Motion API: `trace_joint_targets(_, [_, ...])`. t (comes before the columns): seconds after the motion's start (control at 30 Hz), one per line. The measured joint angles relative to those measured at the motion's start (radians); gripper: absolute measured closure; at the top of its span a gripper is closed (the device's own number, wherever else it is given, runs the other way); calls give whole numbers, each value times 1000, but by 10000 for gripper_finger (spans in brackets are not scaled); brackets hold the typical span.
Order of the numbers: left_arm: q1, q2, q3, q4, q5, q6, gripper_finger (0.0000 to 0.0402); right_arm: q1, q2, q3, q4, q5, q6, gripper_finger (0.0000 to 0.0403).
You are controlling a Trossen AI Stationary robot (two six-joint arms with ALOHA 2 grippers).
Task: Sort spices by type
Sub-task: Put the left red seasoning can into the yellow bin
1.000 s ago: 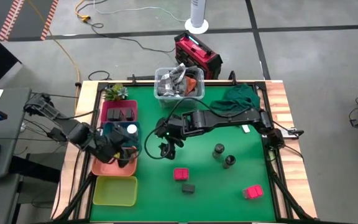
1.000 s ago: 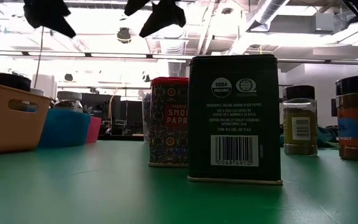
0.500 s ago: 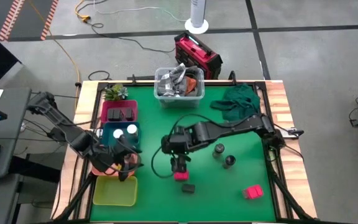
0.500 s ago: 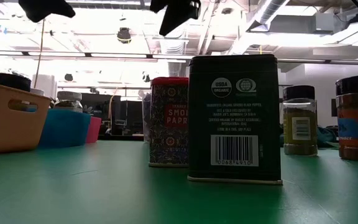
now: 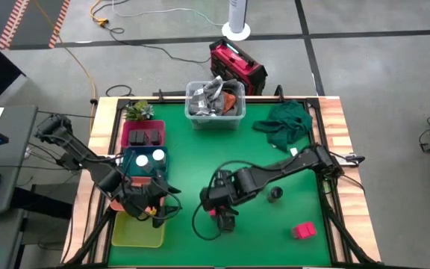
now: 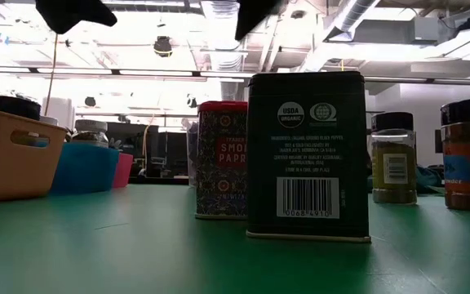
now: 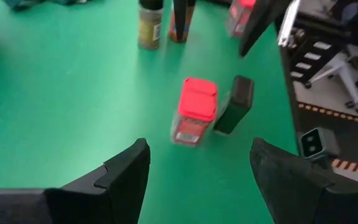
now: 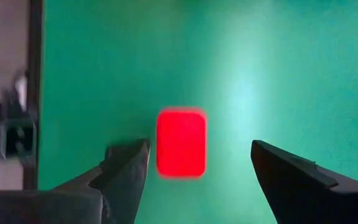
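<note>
Right gripper (image 5: 223, 218) fingers spread wide, holding nothing, hovers above pink-red rectangular spice box (image 8: 181, 142) near green worktop's (image 5: 275, 232) front edge (black rectangular box (image 7: 234, 104) just beside). Left gripper (image 5: 161, 213) partly open, empty, over yellow plastic tray (image 5: 129, 235).

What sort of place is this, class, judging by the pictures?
Probably a robotics lab or workshop: a bare concrete floor with loose cables, exposed ceiling pipes, and a green-topped workbench with two robot arms.
</note>
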Motion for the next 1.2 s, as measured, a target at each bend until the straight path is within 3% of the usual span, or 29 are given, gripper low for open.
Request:
trace_joint_targets(0.27, [3,0,0,42,1,14,137,58,2,-111,-37,-13,3,92])
trace_joint_targets(0.5, [8,0,0,40,-1,8,137,71,2,-173,42,-11,38,92])
trace_joint_targets(0.7, [8,2,0,37,-3,1,137,70,2,-206,64,46,54,92])
trace_joint_targets(1.2, [9,3,0,34,-20,-6,137,73,1,-250,155,50,47,92])
